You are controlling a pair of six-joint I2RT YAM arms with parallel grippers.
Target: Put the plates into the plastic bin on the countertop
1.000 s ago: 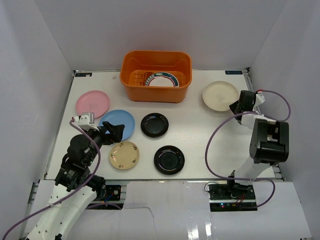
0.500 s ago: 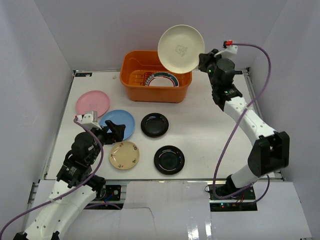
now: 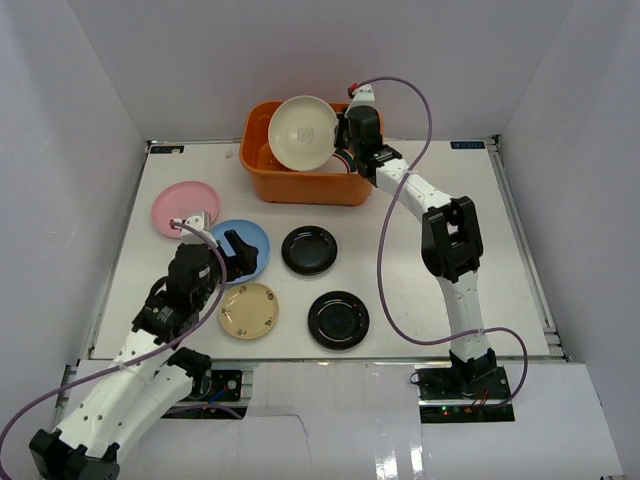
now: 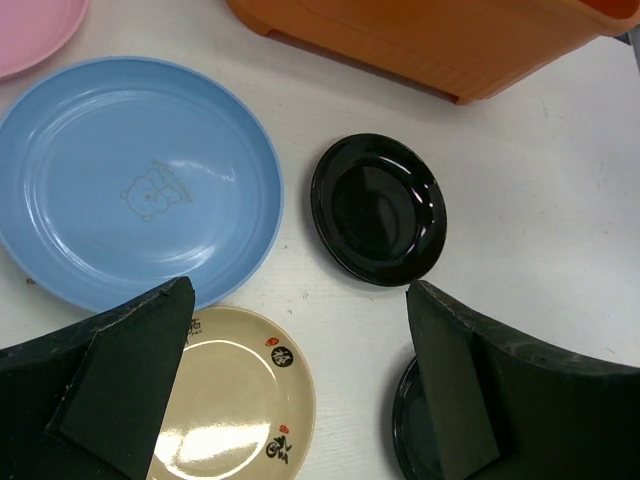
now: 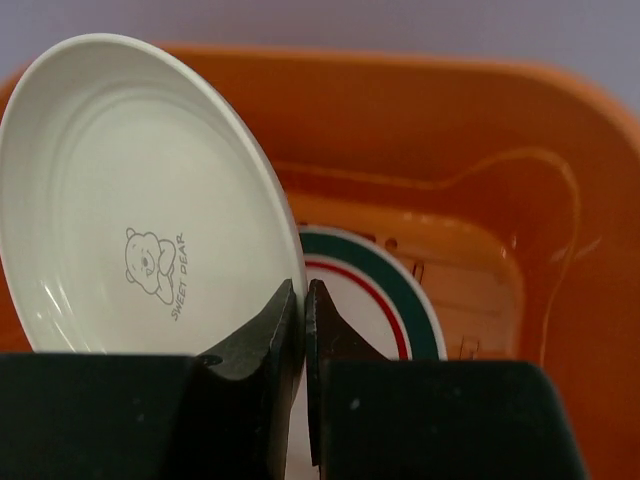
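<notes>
Plates on the table number five, and a sixth, the cream plate (image 3: 303, 132), is in the air at the orange bin (image 3: 300, 190). The right hand (image 3: 339, 136) is closed on its right rim, fingers pinched to a thin gap on the edge. The plate stands nearly upright, face toward the arms, over the left-centre of the bin's mouth. Half a second ago it was held higher, above the bin's far right corner. A second ago it lay flat on the right side of the table (image 3: 440, 290).

The right wrist view shows the bear print on the plate's face and the green-rimmed plate (image 5: 372, 300) lying flat on the bin floor behind it. Whether the cream plate's lower edge touches the floor cannot be told, since the hand hides it.

The left hand (image 3: 238, 252) is open wide with nothing between the fingers. It now hangs over the near part of the blue plate (image 4: 130, 190), having come down a little.

The pink plate (image 3: 180, 205), the tan plate (image 3: 248, 310), the far black plate (image 3: 308, 250) and the near black plate (image 3: 338, 320) lie where they did.
</notes>
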